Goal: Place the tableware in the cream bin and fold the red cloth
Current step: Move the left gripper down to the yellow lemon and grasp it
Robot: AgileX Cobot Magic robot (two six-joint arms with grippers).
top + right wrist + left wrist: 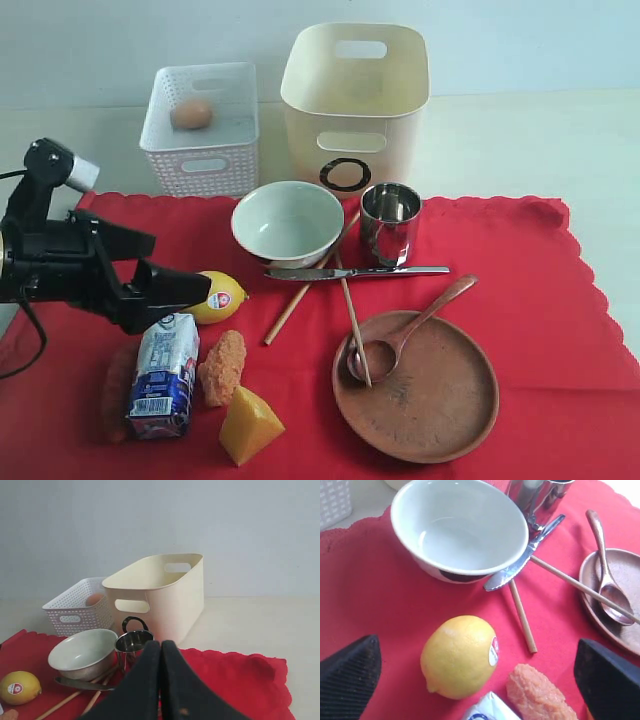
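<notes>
Cheese wedge (250, 425) nearest, milk carton (163, 377) beside it, print unreadable. Plate (450, 400), front-right of bowl (287, 222), holds one spoon (400, 335). Two chopsticks (300, 297), one knife (355, 272), one cup (390, 222) beside bowl, all on red cloth (520, 260). Behind bowl: cream bin (300, 145), black ring mark; white basket (200, 175) holding one egg (191, 113). Left gripper (477, 677) spread wide at lemon (218, 298), sticker illegible; right gripper (160, 650) pressed shut, empty.

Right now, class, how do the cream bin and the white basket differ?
The cream bin is taller with smooth walls; the white basket is lower and perforated. The white basket holds an egg; nothing shows inside the cream bin. Both are open-topped with cut-out handles.
</notes>
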